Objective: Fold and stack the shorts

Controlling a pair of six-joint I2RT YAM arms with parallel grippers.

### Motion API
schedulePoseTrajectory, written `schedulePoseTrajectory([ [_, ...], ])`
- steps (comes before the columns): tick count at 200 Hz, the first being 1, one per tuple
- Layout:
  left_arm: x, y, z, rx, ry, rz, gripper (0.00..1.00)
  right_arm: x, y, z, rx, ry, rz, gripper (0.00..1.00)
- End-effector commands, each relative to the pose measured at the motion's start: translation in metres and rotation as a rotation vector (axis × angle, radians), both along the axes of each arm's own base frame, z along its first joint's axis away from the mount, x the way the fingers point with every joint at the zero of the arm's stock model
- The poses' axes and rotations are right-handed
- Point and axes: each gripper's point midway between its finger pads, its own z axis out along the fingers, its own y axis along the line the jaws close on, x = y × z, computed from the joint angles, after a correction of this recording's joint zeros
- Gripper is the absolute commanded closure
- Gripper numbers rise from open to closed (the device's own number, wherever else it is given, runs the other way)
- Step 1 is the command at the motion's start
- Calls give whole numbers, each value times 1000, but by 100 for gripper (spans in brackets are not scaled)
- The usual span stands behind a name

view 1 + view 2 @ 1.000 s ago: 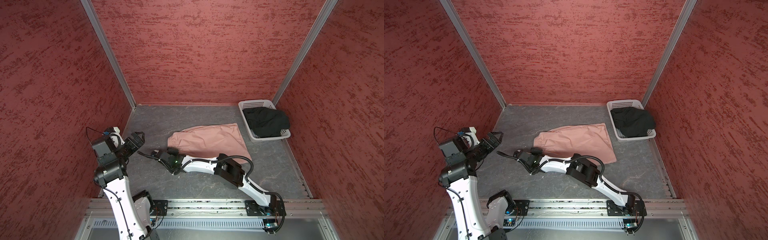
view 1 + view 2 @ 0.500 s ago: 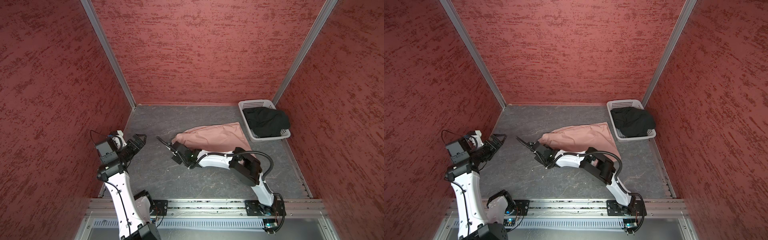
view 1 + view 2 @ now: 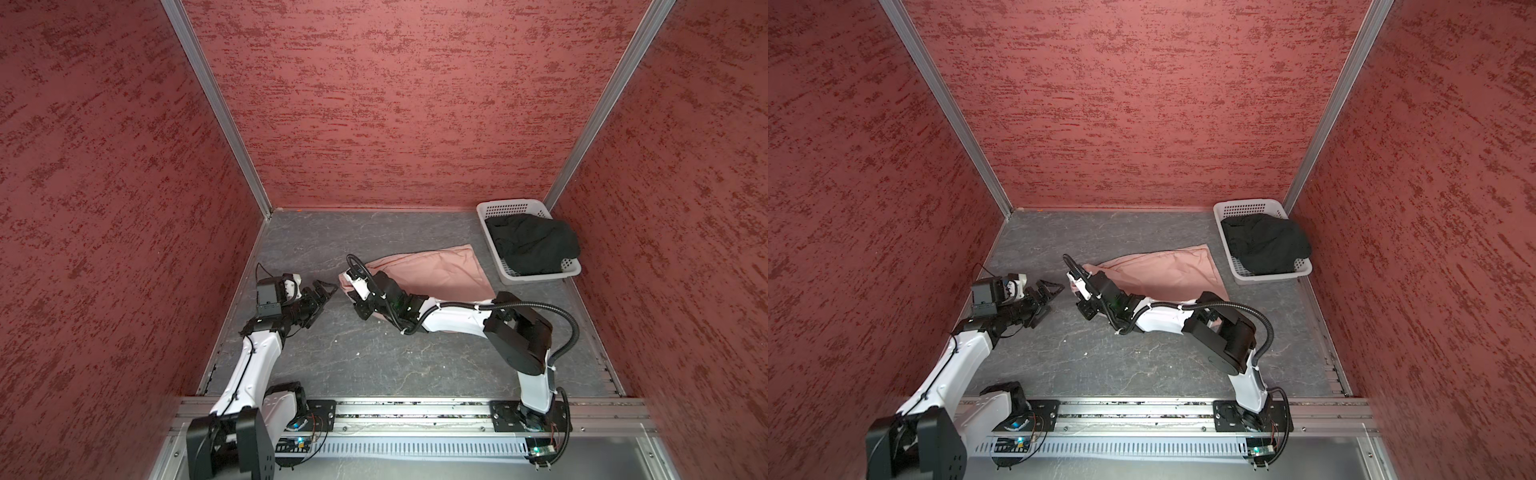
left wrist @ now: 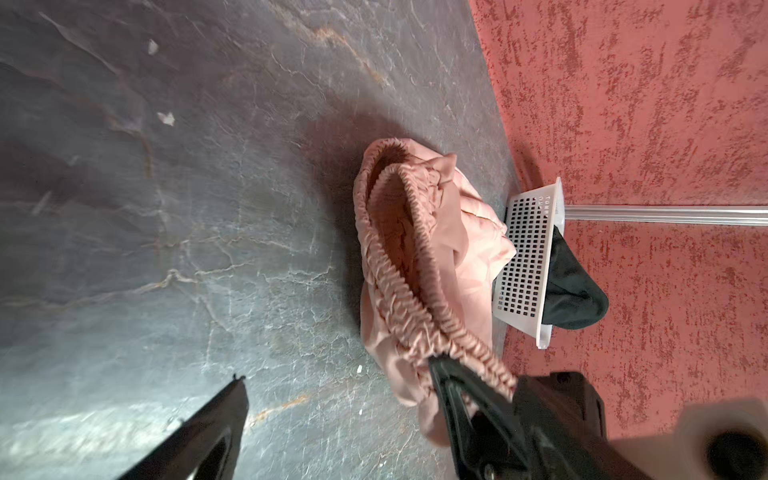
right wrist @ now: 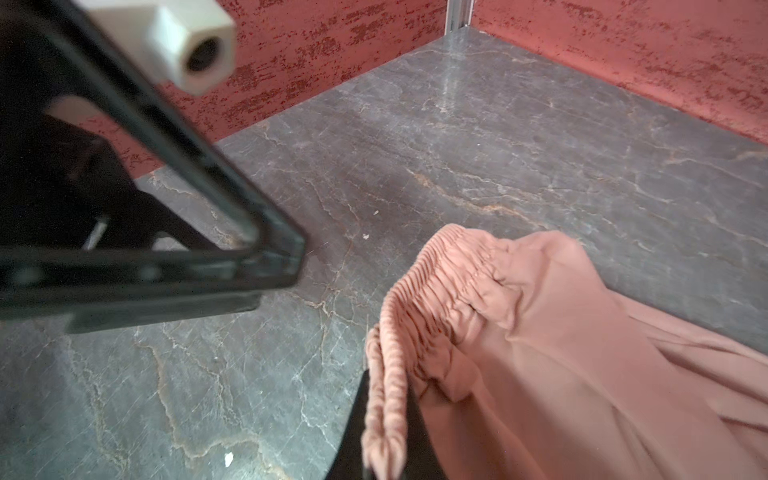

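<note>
Right wrist view: I see my right gripper (image 5: 384, 428) pinched tight on the gathered elastic waistband of the dusty pink fabric shorts (image 5: 561, 353). It holds that edge up off the dark grey marbled tabletop (image 5: 498, 145), and the legs lie spread behind. In both top views my left gripper (image 3: 324, 298) hangs just beside the waistband, jaws spread wide, gripping nothing. The black fabric shorts (image 3: 532, 245) lie crumpled in the white perforated plastic basket (image 3: 515, 205) in the far right corner.
</note>
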Motion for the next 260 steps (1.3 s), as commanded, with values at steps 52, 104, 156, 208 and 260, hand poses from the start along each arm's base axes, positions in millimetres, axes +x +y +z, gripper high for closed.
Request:
schedulePoseTrajectory([
  [52, 32, -19, -5, -27, -74, -2, 1, -6, 11, 16, 51, -43, 42, 100],
  [104, 45, -37, -20, 3, -74, -67, 1, -13, 17, 17, 54, -55, 73, 100],
  [156, 52, -53, -24, 13, -95, -121, 32, -30, 27, 25, 80, -59, 121, 100],
  [208, 51, -47, -6, 134, -106, -180, 84, -50, 15, 41, 128, -22, 138, 57],
  [260, 33, -38, 2, 236, -44, -221, 85, -17, -65, 89, 267, 94, -75, 49],
])
